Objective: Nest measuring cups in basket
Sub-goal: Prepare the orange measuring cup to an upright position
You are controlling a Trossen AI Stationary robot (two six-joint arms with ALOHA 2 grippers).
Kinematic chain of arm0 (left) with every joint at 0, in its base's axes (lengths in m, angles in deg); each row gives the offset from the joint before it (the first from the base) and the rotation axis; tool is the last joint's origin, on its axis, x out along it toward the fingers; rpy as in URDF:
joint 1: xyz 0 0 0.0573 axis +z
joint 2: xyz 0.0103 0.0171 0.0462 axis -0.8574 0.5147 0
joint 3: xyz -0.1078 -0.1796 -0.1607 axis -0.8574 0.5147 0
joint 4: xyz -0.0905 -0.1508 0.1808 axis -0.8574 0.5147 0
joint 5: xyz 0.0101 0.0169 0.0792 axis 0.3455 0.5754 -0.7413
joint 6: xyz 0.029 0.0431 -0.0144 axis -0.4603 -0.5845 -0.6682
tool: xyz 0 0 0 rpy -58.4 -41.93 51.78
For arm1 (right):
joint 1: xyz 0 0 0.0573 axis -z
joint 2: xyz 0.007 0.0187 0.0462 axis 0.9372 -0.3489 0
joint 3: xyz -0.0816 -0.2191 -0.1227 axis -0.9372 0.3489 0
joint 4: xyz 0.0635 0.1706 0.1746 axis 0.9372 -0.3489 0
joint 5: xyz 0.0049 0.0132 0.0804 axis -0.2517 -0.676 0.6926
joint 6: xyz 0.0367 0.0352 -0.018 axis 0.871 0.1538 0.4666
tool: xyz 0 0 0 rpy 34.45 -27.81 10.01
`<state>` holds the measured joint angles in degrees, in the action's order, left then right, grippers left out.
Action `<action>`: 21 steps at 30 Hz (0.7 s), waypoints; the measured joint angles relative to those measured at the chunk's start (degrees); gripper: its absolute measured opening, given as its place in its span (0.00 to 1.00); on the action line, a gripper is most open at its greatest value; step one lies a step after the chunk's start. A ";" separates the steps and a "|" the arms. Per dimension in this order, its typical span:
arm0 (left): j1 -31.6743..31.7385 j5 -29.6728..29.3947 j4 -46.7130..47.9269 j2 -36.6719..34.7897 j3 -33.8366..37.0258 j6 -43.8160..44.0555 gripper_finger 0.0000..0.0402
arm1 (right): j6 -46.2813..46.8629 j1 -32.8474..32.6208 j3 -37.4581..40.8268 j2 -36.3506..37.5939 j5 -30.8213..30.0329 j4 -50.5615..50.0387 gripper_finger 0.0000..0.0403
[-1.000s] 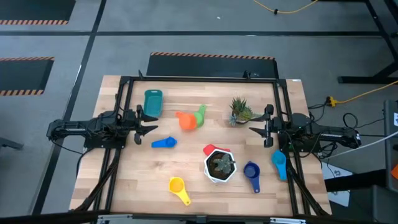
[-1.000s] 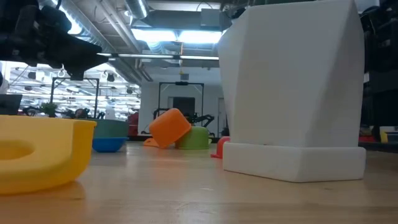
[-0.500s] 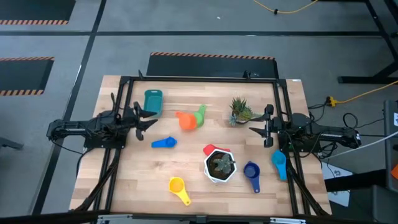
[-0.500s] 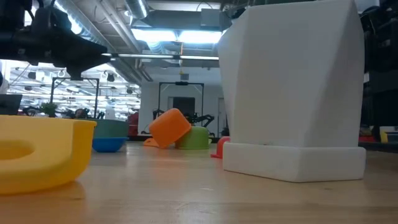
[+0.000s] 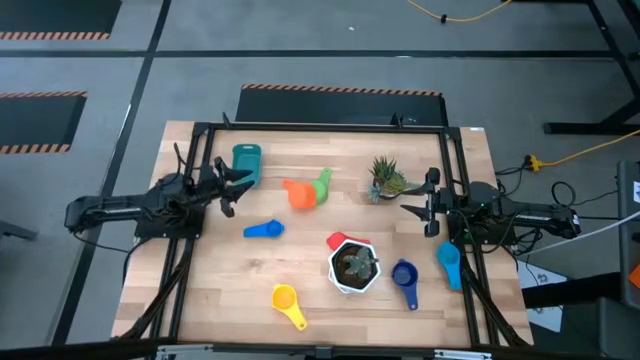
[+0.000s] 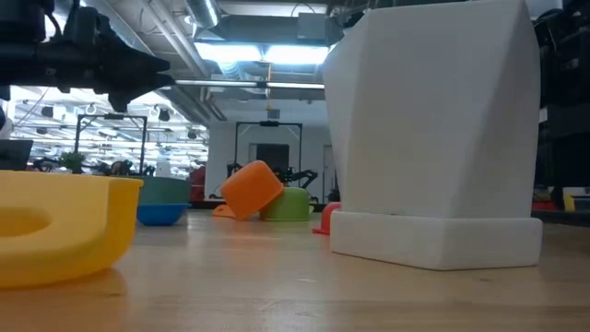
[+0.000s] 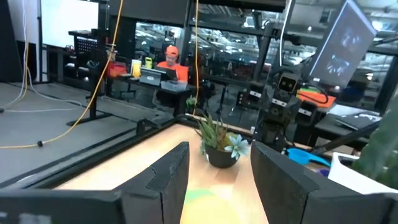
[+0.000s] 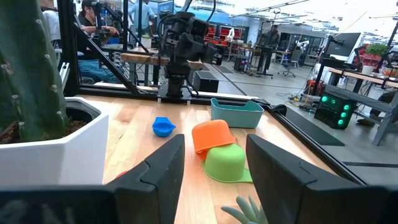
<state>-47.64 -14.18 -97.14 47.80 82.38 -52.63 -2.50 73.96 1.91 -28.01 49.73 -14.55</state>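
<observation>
Basket (image 5: 246, 163) sits empty — left gripper (image 5: 233, 184) beside it, seemingly touching nothing — fingers parted.

Bare wooden table (image 5: 300, 260) lies open at lower left of the overhead frame. At centre right, a white plant pot (image 5: 354, 266) and small potted plant (image 5: 384, 178) block passage.

A robotics lab or workshop — bare ceiling ducts with strip lights (image 6: 263, 53), hazard-striped grey floor (image 5: 340, 92), cluttered benches with monitors (image 7: 149, 73) — and a seated person (image 7: 169, 62) in an orange cap.
</observation>
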 joint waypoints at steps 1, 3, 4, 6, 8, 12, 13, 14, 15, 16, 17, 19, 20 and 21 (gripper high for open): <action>0.78 0.76 -0.12 1.29 -0.37 0.44 0.41 | 0.00 0.00 0.00 0.00 0.00 -0.02 0.44; 2.33 2.20 -0.19 3.94 -1.71 1.30 0.41 | 0.00 0.00 -0.01 0.00 0.00 0.00 0.44; 3.14 2.98 -0.24 5.41 -2.56 1.32 0.41 | 0.00 -0.02 -0.01 0.02 0.00 0.00 0.44; 4.65 4.68 -0.17 8.57 -4.52 1.30 0.41 | 0.00 0.00 0.00 0.02 0.00 0.00 0.44; 6.32 6.08 -0.23 12.15 -6.91 1.26 0.41 | 0.00 -0.02 -0.02 0.02 0.00 -0.02 0.44; 10.05 9.97 -0.10 19.76 -11.87 -0.35 0.41 | 0.00 0.00 -0.01 0.00 0.00 -0.01 0.44; 10.98 11.39 -0.11 21.62 -13.18 -0.55 0.41 | 0.00 0.00 -0.01 0.01 0.00 -0.01 0.44; 11.97 12.61 -0.14 23.53 -14.45 -0.60 0.41 | 0.00 -0.01 0.00 0.00 0.00 -0.01 0.44; 13.01 13.80 -0.19 25.56 -15.81 -0.62 0.41 | 0.00 0.00 -0.01 0.02 0.00 0.00 0.44; 14.02 15.06 -0.17 27.42 -17.01 -0.67 0.41 | 0.00 -0.01 -0.01 0.01 0.00 -0.01 0.44; 14.99 16.46 -0.08 29.33 -18.24 -0.67 0.41 | 0.00 0.00 -0.01 0.02 0.00 -0.02 0.44; 17.03 19.58 -0.08 33.30 -20.87 -0.69 0.41 | 0.00 0.00 -0.02 0.02 0.00 -0.02 0.44; 18.03 21.30 -0.05 35.28 -22.19 -0.69 0.41 | 0.00 0.00 0.00 0.00 0.00 -0.02 0.44; 19.07 23.10 -0.06 37.26 -23.59 -0.69 0.41 | 0.00 0.00 -0.01 0.02 0.00 -0.02 0.44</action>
<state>-28.57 8.92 -97.20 85.06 58.79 -53.32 -2.50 73.96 1.90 -27.99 49.73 -14.57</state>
